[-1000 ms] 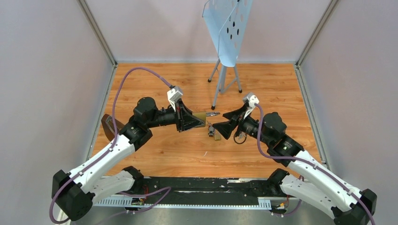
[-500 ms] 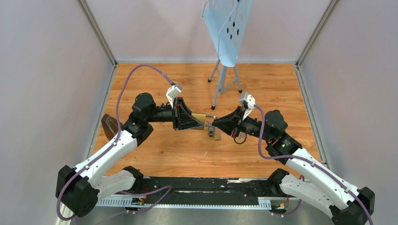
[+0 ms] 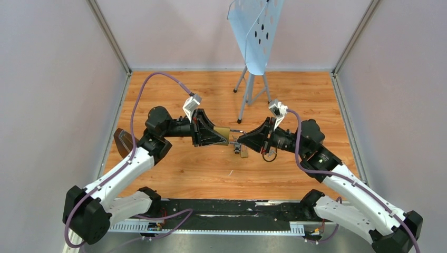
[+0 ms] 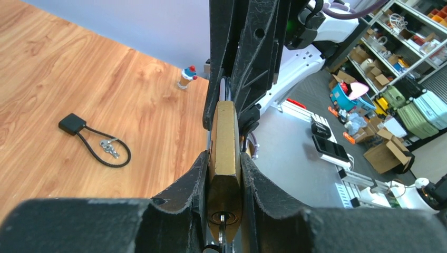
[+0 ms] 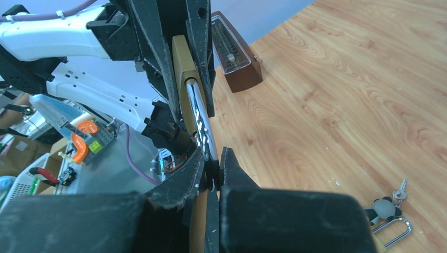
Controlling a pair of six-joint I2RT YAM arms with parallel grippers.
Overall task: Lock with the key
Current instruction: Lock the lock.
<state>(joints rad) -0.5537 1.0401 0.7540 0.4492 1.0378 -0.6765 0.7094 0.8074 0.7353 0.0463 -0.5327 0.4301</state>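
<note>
A brass padlock (image 4: 224,137) is clamped flat between the fingers of my left gripper (image 4: 224,161), held above the wooden floor mid-scene (image 3: 223,133). The small silver key (image 4: 221,232) sticks in the keyhole on the end facing the left wrist camera. The padlock's shiny steel shackle (image 5: 199,118) points toward my right gripper (image 5: 213,158), which is shut on the shackle's end. From above, the two grippers meet tip to tip, the right one (image 3: 241,140) just right of the padlock.
A second lock with keys (image 3: 241,150) lies on the floor under the grippers. A black cable lock with keys (image 4: 87,138) lies near it. A brown metronome (image 5: 237,60) stands at the left, a blue music stand (image 3: 255,37) at the back, and a panda keychain (image 5: 387,210) by the second lock.
The right gripper has moved left up to the shackle and gone from open to shut on it. The left arm has shifted slightly with the padlock.
</note>
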